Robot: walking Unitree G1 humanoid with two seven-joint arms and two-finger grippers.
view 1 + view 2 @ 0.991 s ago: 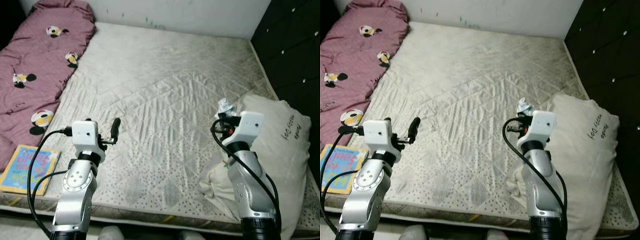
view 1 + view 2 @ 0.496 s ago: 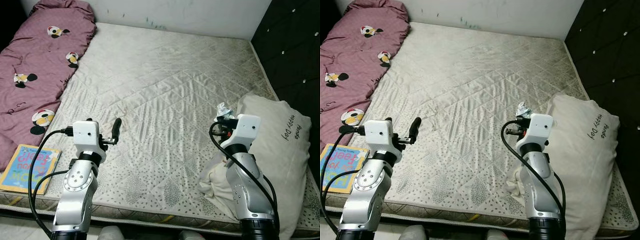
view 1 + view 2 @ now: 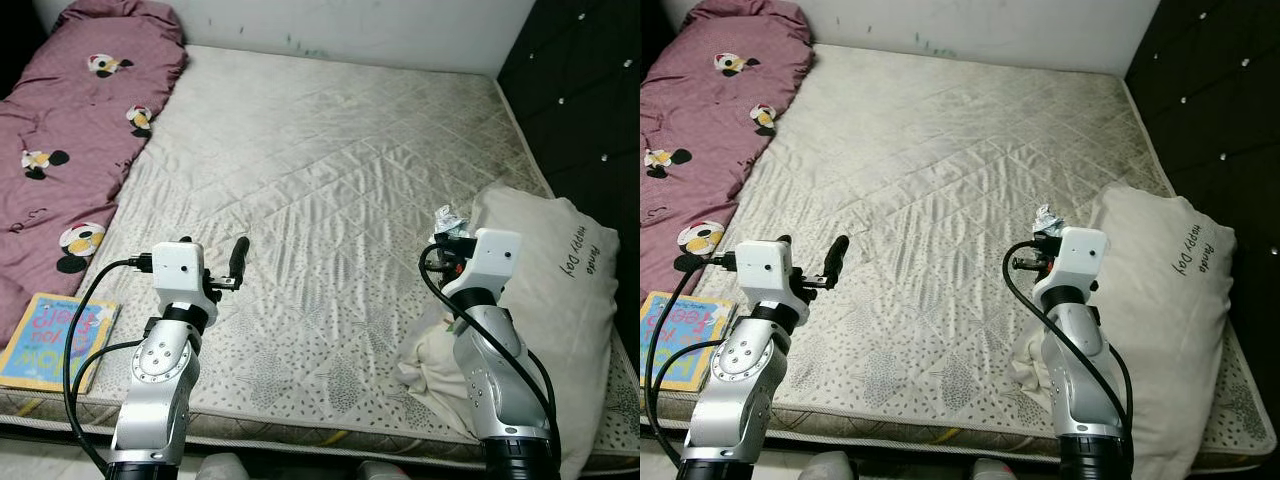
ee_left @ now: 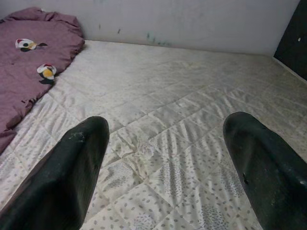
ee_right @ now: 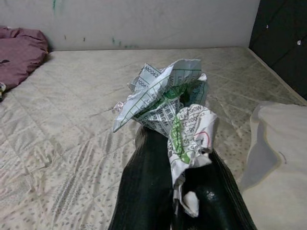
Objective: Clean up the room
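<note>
Crumpled paper [image 5: 165,108] is pinched tight in my right gripper [image 5: 175,191], held up over the mattress [image 3: 330,170] right next to the cream pillow [image 3: 560,300] at the near right corner. Some bunched-up pale cloth [image 3: 430,360] sits under that arm. My left gripper [image 4: 163,163] has its fingers spread wide with nothing in them, hovering over the near left of the mattress. A colourful book [image 3: 50,340] lies at the left edge, and further back there's a maroon blanket [image 3: 70,120] with cartoon prints running up to the wall [image 3: 400,30].
</note>
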